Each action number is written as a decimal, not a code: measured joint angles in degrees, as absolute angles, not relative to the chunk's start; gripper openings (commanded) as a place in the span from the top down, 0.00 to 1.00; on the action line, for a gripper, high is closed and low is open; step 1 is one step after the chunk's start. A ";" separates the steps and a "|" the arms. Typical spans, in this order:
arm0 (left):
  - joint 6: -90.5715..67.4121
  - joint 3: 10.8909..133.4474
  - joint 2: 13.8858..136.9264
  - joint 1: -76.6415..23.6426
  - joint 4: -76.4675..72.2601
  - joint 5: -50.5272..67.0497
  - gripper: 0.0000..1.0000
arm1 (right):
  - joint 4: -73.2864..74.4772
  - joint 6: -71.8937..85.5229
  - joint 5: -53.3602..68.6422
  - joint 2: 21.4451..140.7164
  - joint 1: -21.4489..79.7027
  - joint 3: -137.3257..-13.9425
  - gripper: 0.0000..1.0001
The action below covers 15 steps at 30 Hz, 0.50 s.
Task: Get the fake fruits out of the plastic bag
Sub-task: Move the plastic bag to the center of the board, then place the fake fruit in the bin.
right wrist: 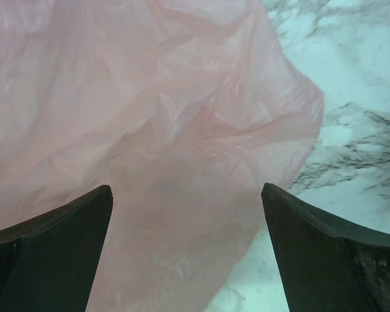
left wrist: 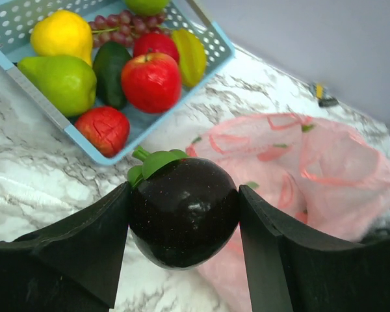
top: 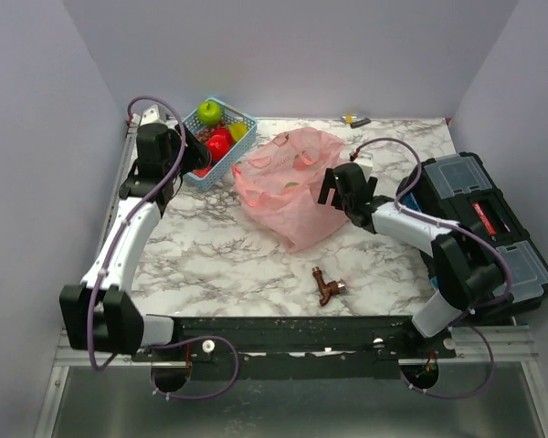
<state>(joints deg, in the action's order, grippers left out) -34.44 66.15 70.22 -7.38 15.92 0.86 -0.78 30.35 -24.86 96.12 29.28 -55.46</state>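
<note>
And the left hand (left wrist: pixel 183 195), part-open, grips 1 dark purple fruit (left wrist: pixel 182 224) beside the blue basket (left wrist: pixel 214 42) of fake fruits (left wrist: pixel 151 81) at the tabletop's (top: pixel 228 265) far-left corner, the right hand (right wrist: pixel 185 188) gapes wide and empty at the pink plastic bag (top: pixel 288 187) toward the far edge, looks well along, though what's left inside I can't tell.

plastic bag (top: pixel 288 187) lies mid-table; left pincer (top: pixel 193 153) beside blue basket (top: pixel 231 156); right pincer (top: pixel 332 188) at bag's right side
</note>
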 measured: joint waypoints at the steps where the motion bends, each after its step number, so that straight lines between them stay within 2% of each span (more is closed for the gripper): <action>1: -35.42 66.81 73.52 -6.35 14.39 0.78 1.00 | 0.25 29.82 -24.93 94.45 29.30 -55.48 0.00; 9: -34.92 81.60 96.12 -2.83 6.42 -7.55 1.00 | 7.70 27.92 -20.97 73.93 29.34 -55.13 0.00; 15: -35.40 97.25 110.65 -1.04 5.56 -7.35 0.80 | 10.46 28.23 -13.74 57.69 29.54 -49.58 0.00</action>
<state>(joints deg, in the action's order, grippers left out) -35.40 97.25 110.65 -1.04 5.56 -7.35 10.46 28.23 -13.74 57.69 29.54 -49.58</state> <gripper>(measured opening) 0.602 0.998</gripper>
